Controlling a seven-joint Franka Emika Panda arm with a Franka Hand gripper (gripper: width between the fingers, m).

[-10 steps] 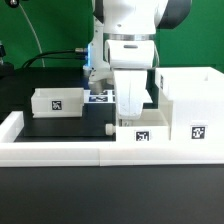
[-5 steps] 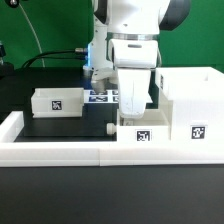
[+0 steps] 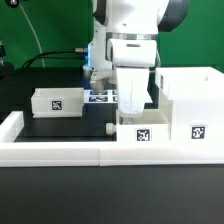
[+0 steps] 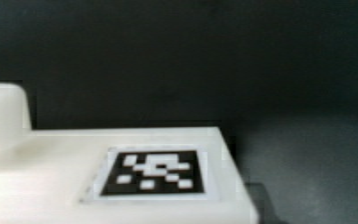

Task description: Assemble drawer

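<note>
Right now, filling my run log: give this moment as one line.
gripper: low over near tray, jaw state unclear | near tray: beside box shell | other tray: apart

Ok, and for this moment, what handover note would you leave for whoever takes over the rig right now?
Gripper: lowered right at the near tray. The fingers are hidden, so I cannot tell whether it is open or shut.
Things: the near tray sits by the border wall, next to the box shell on the exterior view's right. The second tray stands apart on the exterior view's left.
Done: neither tray looks seated in the shell.
Left: probably slide both trays into the shell.
</note>
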